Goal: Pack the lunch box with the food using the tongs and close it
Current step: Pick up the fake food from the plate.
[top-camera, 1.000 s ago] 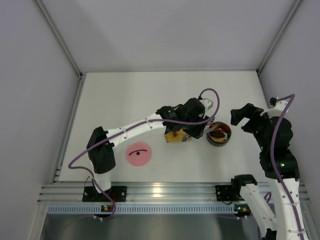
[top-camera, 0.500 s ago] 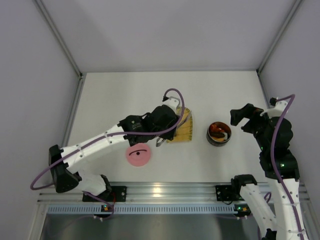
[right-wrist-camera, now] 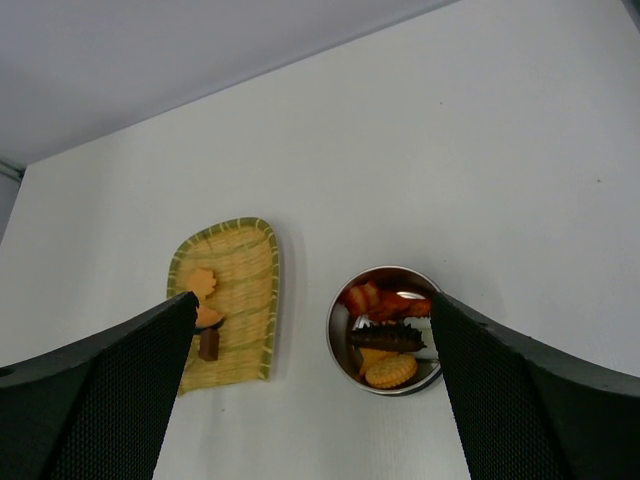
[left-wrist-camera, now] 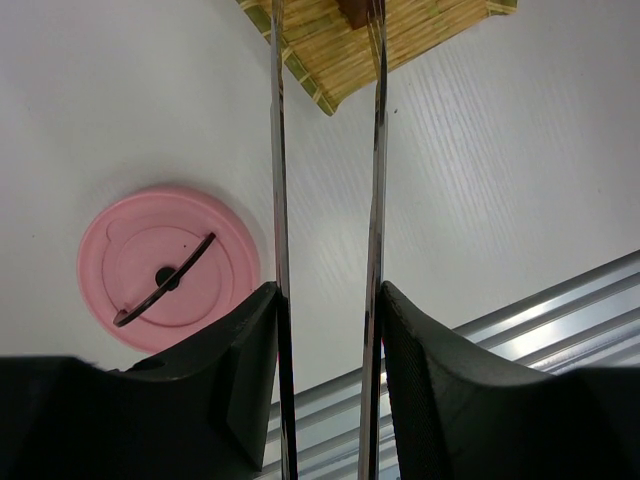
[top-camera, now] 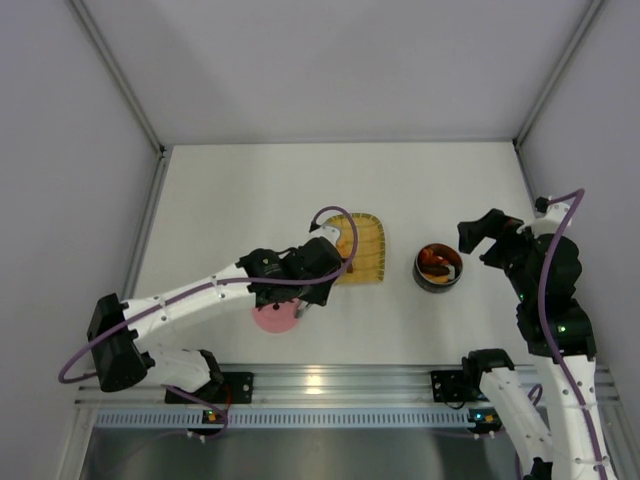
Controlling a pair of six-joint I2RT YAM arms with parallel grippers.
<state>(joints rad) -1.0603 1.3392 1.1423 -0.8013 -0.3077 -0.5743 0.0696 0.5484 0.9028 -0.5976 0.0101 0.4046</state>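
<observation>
- Yellow woven tray (top-camera: 370, 250) sits mid-frame in the top view, just up and right of the left gripper (left-wrist-camera: 327, 300), which is the nearer arm.
- Pink round lid (left-wrist-camera: 140, 250) lies flat at the wrist view's lower left, off the box.
- Round shiny steel lunch box (right-wrist-camera: 334, 338) stands right of the tray with food inside; the right gripper (top-camera: 478, 236) hovers beside it, spread and empty.
- Long silver tongs (left-wrist-camera: 277, 170), pinched between the left fingers, run lengthwise up-frame to the tray.
- Small brown piece (right-wrist-camera: 208, 345) and orange piece (right-wrist-camera: 203, 285) lie on the tray, by the tong tips.
</observation>
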